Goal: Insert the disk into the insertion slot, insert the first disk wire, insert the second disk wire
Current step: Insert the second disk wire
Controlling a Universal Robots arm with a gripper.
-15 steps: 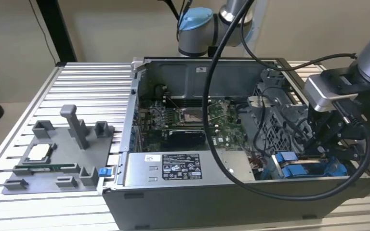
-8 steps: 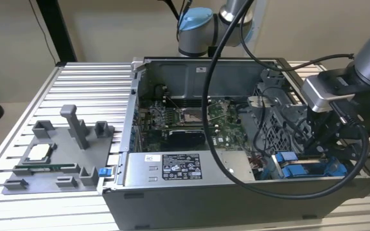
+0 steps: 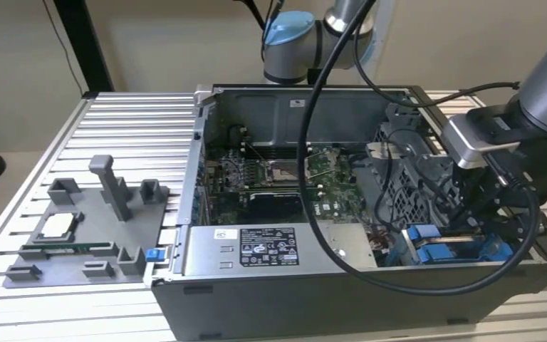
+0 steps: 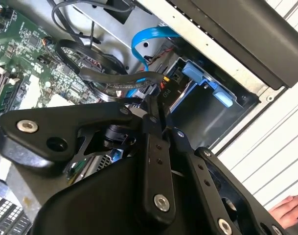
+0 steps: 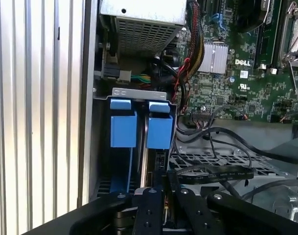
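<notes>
Slatted metal bench [image 3: 131,121], open computer case [image 3: 254,278]. Gripper [image 5: 164,188] lowered beside insertion slot [image 5: 139,129], fingers pinched on black wire plug [image 4: 156,95], aligned for disk [image 5: 145,161] already seated between blue rails.

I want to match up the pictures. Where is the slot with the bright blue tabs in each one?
Exterior view: the insertion slot is in the computer case's near corner, at the exterior view's right.
First wrist view: the insertion slot sits between the ribbed table and the green motherboard.
Second wrist view: the insertion slot is beside the curling blue cable.
Shared landmark: the green motherboard.
</notes>
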